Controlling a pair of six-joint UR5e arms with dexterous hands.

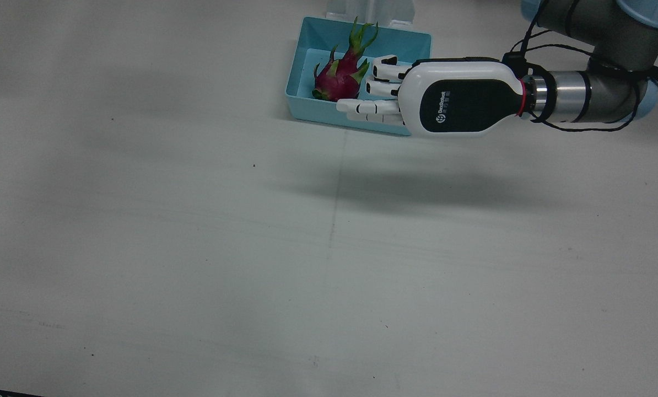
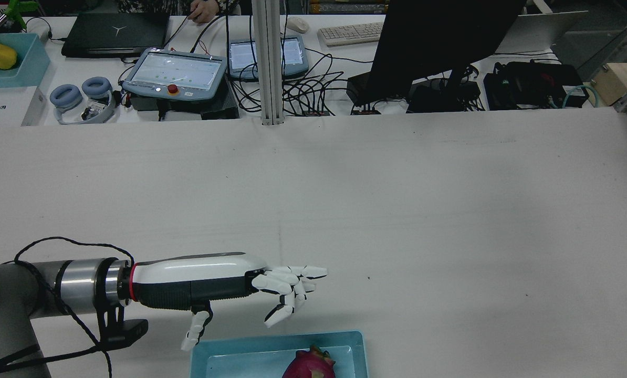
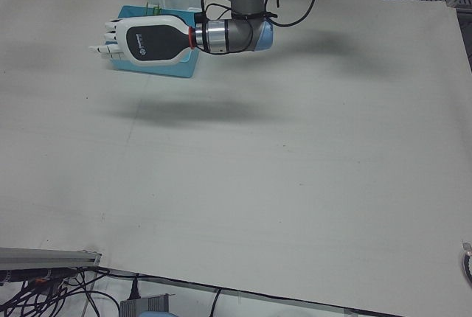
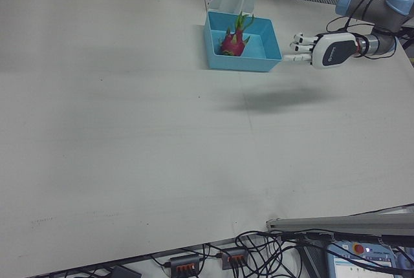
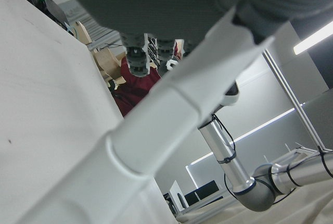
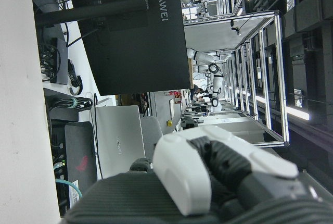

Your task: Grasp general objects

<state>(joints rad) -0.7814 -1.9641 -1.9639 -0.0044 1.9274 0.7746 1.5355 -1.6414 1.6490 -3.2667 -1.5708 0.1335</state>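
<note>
Left hand (image 1: 411, 96), empty with fingers loosely spread, hovers high over the table, short of the tray (image 1: 307, 44); the dragon fruit (image 1: 340, 74) lies inside well away from its fingertips, long axis running toward the pedestals; right hand's state cannot be told.

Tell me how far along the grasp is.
Done: the left hand is over the table, still short of the blue bin. In hand: nothing; its fingers are apart well away from the dragon fruit, seemingly not gripping. Left: closing on the fruit and lifting.
</note>
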